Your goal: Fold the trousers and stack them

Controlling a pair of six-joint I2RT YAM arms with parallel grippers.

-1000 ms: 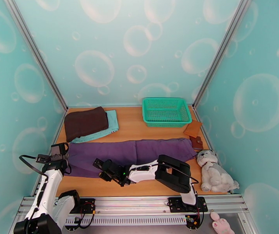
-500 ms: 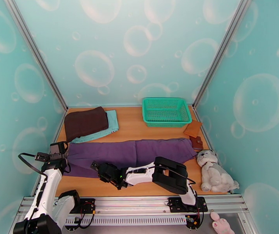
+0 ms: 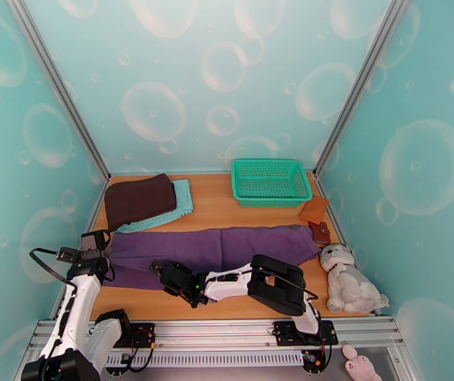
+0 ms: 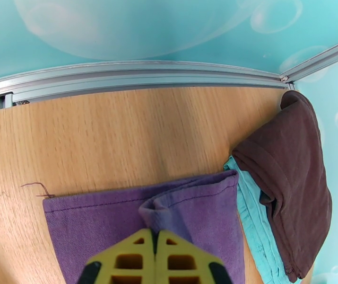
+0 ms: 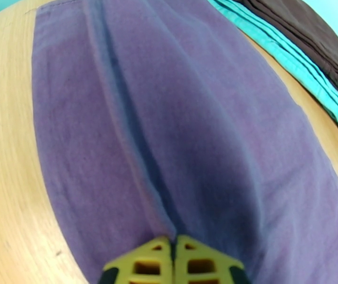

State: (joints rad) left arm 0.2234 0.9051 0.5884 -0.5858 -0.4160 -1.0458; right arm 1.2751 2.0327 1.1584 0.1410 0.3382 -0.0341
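Left gripper (image 4: 153, 233) was clamped together on a raised pinch of the purple soft-fabric long trousers (image 4: 98, 218), just inside the hemmed end at the bench's left side. Right gripper (image 5: 172, 240) was likewise closed on a ridge of the same cloth, near its front edge and further toward the middle. The trousers lay stretched at full length across the wooden bench (image 3: 214, 198), left to right, flat apart from those two pinches.

Judging by that, no crosswise fold had been made and the stacking was wholly left to do; the two grips looked like the start of a fold.

At the hem's far corner the light teal folded cloth (image 4: 249, 204) touched the trousers, with the dark brown folded cloth (image 4: 287, 176) lying on it. The right-hand end ran up beside a small brown pouch (image 3: 319, 233) and a grey plush dog (image 3: 347, 284). Beyond the hem, bare wood reached to the metal rail (image 4: 121, 79) at the wall's foot. Open bench lay between the trousers and the green plastic basket (image 3: 270, 182), and in a narrower strip along the front.
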